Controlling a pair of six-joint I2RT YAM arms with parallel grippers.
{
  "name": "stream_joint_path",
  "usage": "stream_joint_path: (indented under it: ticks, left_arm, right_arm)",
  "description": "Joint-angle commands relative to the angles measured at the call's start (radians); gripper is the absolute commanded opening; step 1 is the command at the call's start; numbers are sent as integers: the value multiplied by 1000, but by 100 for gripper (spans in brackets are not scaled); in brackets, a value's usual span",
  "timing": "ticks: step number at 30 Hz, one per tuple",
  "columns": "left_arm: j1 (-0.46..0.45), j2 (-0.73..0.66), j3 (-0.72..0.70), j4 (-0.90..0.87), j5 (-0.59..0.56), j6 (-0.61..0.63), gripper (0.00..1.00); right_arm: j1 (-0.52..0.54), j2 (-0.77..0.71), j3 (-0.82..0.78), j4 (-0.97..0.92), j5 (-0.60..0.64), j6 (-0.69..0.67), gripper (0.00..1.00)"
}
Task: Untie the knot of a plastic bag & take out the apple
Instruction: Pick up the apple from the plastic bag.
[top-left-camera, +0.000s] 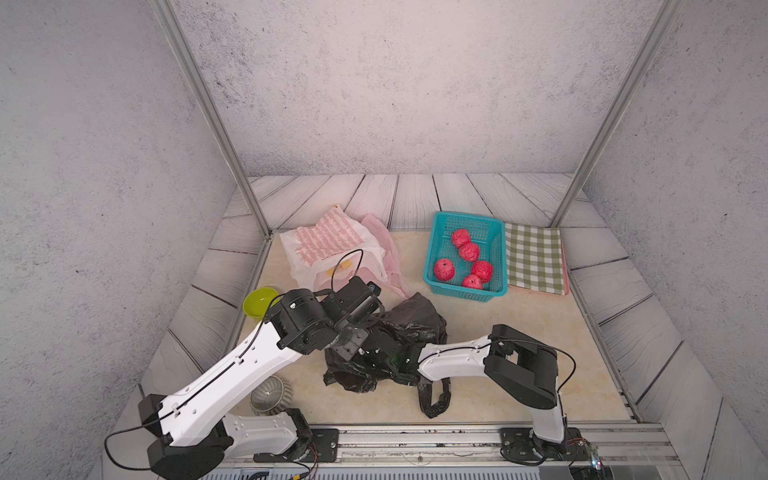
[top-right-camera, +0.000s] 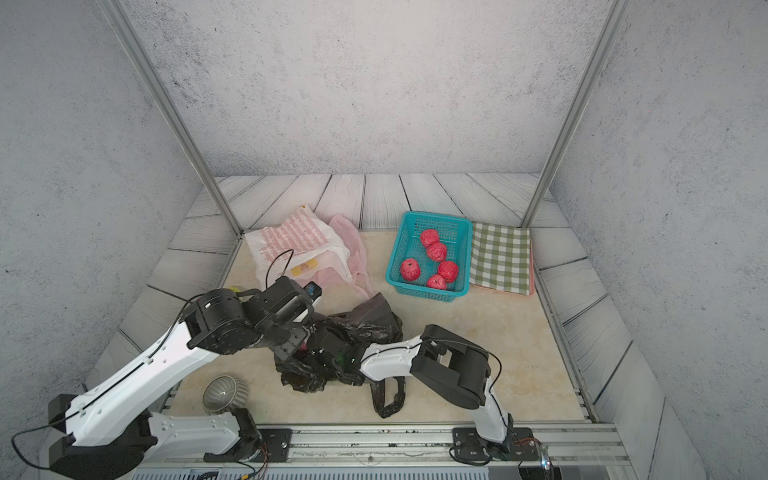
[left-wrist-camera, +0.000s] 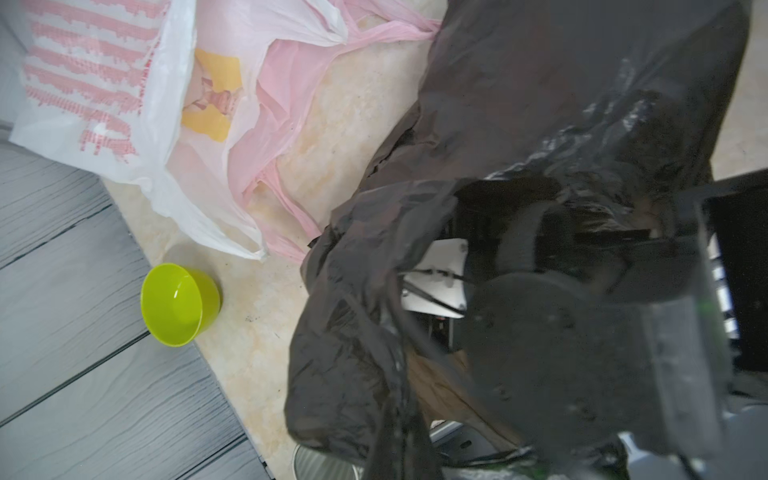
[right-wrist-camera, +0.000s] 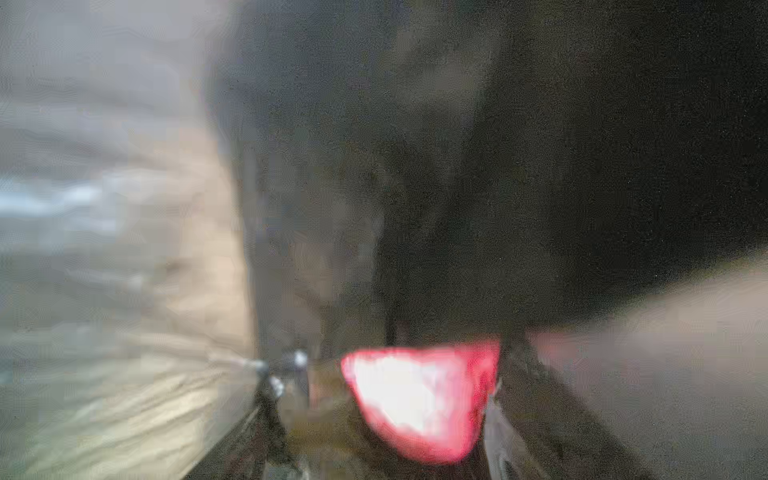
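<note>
The black bag (top-left-camera: 411, 320) lies crumpled on the counter (top-left-camera: 498, 332). Inside it a red apple (right-wrist-camera: 415, 399) shows beside the right end effector (top-left-camera: 376, 353), which is open. The left end effector (top-left-camera: 351, 351), at the bag, is closed tight.

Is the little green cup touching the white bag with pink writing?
Apart. The left wrist view shows a strip of bare table between the green cup and the nearest corner of the white bag.

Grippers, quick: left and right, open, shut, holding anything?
Left gripper: shut, pinching the black plastic bag.
Right gripper: inside the bag, at the red apple; open, not gripping.
</note>
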Motion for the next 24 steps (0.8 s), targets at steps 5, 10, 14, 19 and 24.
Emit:
stream_joint_path:
  ticks: [5, 10, 14, 19, 24]
  left_arm:
    - [42, -74, -21, -64, -37, -58, 0]
    - [40, -106, -28, -12, 124, -25, 0]
    - [41, -117, -35, 1, 187, -7, 0]
    - [41, -142, -70, 28, 191, -6, 0]
    - [41, -181, -109, 39, 207, -9, 0]
  right_arm:
    - [-1, -70, -42, -85, 76, 4, 70]
    - [-2, 17, 70, -117, 97, 2, 68]
    - [-6, 49, 154, -142, 111, -19, 75]
    - [-11, 126, 294, -229, 91, -33, 80]
    - [-45, 190, 361, -269, 85, 7, 80]
